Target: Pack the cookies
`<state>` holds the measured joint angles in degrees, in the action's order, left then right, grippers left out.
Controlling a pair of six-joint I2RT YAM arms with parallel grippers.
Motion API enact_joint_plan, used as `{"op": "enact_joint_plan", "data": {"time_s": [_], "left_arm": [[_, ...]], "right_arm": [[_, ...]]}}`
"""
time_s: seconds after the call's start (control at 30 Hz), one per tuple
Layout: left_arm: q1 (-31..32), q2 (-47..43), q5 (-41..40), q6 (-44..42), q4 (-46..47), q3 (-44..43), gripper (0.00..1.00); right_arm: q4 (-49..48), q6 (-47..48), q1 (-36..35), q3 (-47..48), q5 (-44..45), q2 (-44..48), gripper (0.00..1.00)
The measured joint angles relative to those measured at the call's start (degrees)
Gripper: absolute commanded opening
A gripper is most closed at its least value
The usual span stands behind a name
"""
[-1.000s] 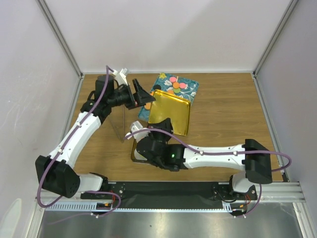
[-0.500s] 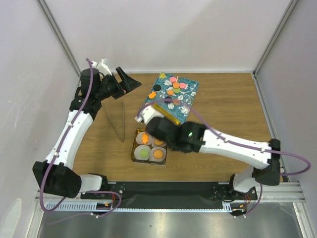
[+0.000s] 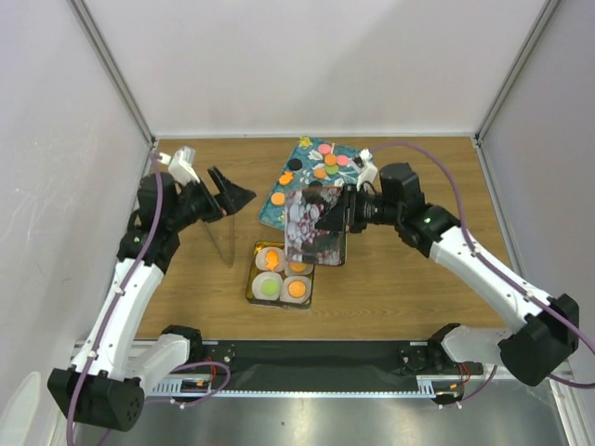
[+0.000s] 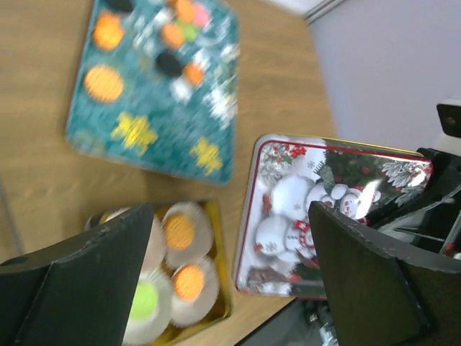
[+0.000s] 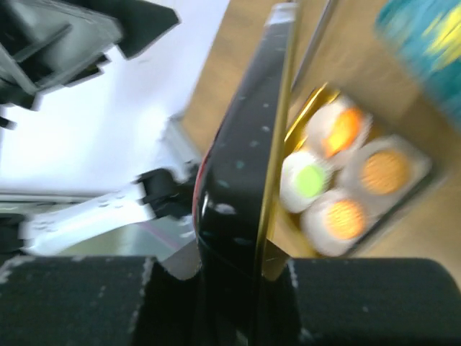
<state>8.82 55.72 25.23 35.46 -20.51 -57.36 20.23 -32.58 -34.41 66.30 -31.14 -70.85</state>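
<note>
My right gripper [image 3: 330, 216] is shut on the tin lid [image 3: 314, 230], printed with snowmen, and holds it tilted just right of the gold tin [image 3: 253, 288]. In the right wrist view the lid [image 5: 248, 166] stands edge-on between my fingers [image 5: 86, 303]. The tin holds white paper cups with cookies: three orange ones [image 3: 271, 259] and a green one [image 3: 270, 289]; the far right cup is partly hidden by the lid. More cookies [image 3: 330, 160] lie on the teal tray [image 3: 358, 175]. My left gripper [image 3: 231, 192] is open and empty, above the table left of the tin.
In the left wrist view the tin [image 4: 216, 303], the lid [image 4: 310, 209] and the tray [image 4: 155, 137] lie below the open fingers [image 4: 79, 288]. Thin metal tongs lie left of the tin. White walls close three sides.
My right arm has turned its wrist and now holds the lid printed side up beside the tin. My left gripper has drawn back to the left and nearer.
</note>
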Motion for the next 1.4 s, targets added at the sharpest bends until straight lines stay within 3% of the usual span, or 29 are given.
{"op": "enact_joint_plan", "data": {"time_s": [0.17,0.5,1.0,1.4], "left_arm": [[0.0,-4.1,-3.0,-1.5,-2.5,8.7,0.96],[0.0,-8.9,-10.3,-2.6,-5.1,16.3,0.98],[0.0,-11.9,-12.4,-3.2,-3.3,21.6,1.00],[0.0,-7.6,-8.9,-3.4,1.4,28.1,0.99]], "right_arm": [[-17.1,-14.8,-0.2,-13.5,-7.4,-0.2,0.03],[-37.6,-27.1,-6.1,-18.1,-6.5,-5.9,0.01],[-52.6,-33.5,-8.8,-21.7,-1.0,-18.3,0.01],[-61.6,-37.7,-9.4,-23.6,-0.7,-26.3,0.02]]}}
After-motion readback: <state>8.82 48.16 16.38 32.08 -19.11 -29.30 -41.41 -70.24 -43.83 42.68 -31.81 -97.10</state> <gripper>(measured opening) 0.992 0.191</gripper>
